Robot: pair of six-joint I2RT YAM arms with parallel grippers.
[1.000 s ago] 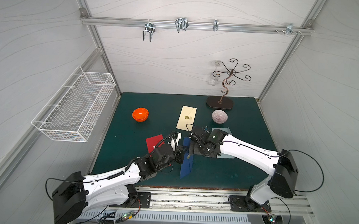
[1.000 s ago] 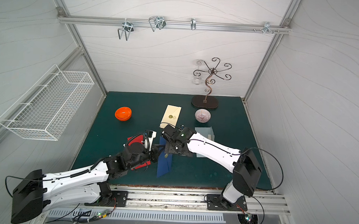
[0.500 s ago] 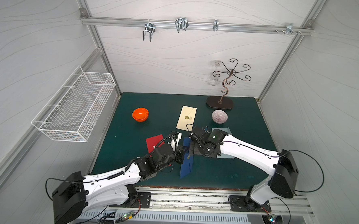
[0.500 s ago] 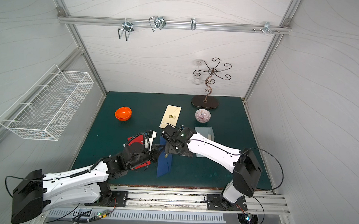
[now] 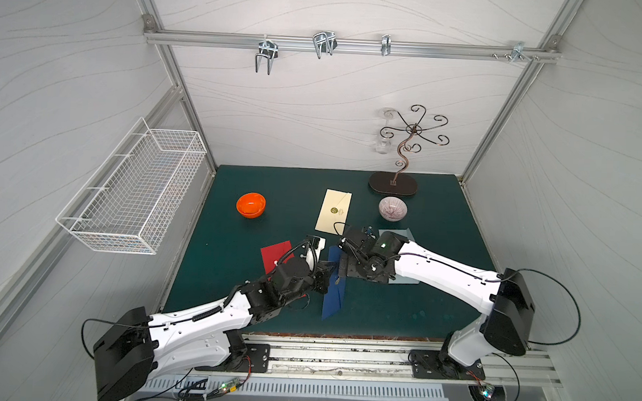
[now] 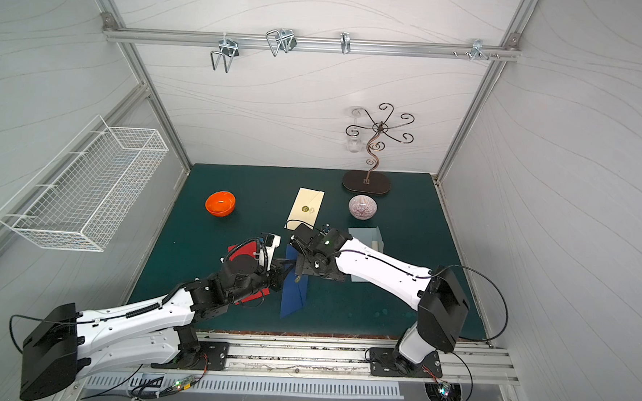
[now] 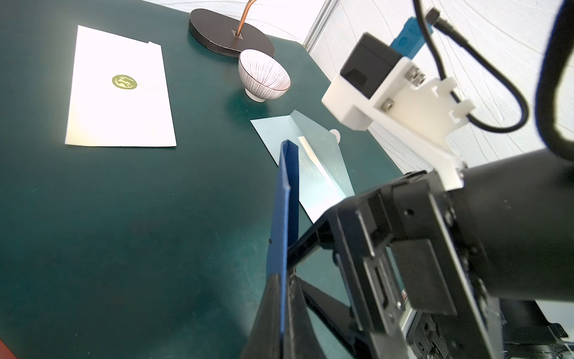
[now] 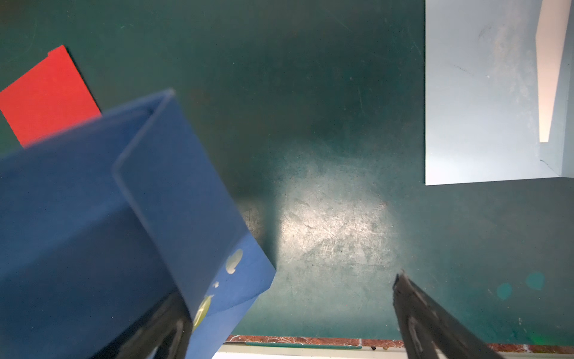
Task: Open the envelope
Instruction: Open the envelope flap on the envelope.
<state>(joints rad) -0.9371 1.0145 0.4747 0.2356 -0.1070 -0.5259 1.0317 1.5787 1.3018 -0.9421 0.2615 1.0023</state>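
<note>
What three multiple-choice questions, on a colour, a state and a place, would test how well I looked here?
1. Which colour is the envelope that the left gripper holds? A. red B. dark blue C. cream
2. How is the right gripper set? A. jaws wide open B. shut on that envelope C. shut on nothing
3. Where does the striped bowl stand? A. under the left gripper B. on that envelope C. close to the stand's dark base
Answers: 1 B, the left wrist view shows it clamped on a dark blue edge; 2 A, the right wrist view shows a wide gap between the jaws; 3 C, in both top views it sits beside that base.
</note>
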